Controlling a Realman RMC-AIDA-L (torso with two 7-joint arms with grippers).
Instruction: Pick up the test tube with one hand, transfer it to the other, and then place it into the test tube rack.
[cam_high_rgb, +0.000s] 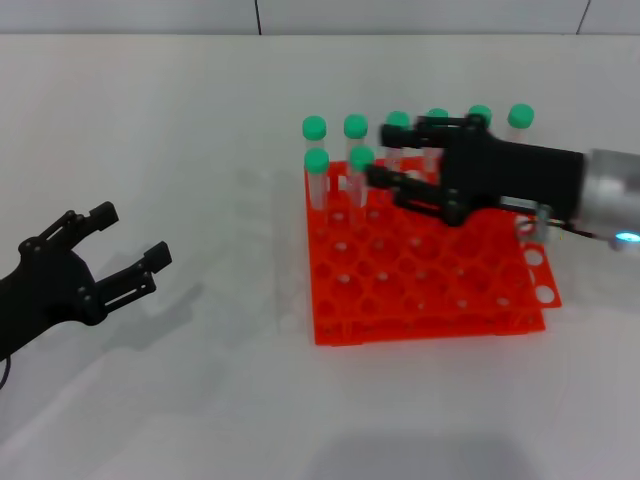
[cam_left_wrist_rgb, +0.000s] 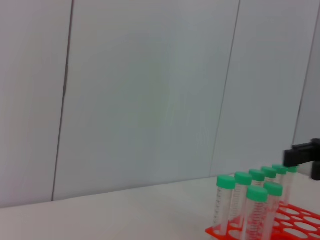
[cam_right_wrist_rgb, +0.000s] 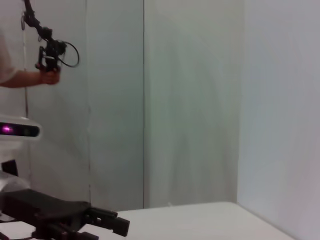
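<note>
The orange-red test tube rack (cam_high_rgb: 430, 290) lies right of centre on the white table. Several green-capped test tubes (cam_high_rgb: 362, 157) stand in its two back rows. My right gripper (cam_high_rgb: 386, 156) reaches over the rack from the right, open and empty. Its fingertips hover above the tubes, just right of the front-row tube; one finger covers part of a back-row tube (cam_high_rgb: 398, 121). My left gripper (cam_high_rgb: 130, 237) hovers open and empty at the far left, well away from the rack. The left wrist view shows the tubes (cam_left_wrist_rgb: 257, 195), the rack (cam_left_wrist_rgb: 300, 225) and a right finger (cam_left_wrist_rgb: 302, 155).
The rack's front rows hold open holes. The right wrist view shows my left gripper (cam_right_wrist_rgb: 112, 222), a white device with a pink light (cam_right_wrist_rgb: 15, 131), and a person's hand holding a black controller (cam_right_wrist_rgb: 47, 75) by the grey wall.
</note>
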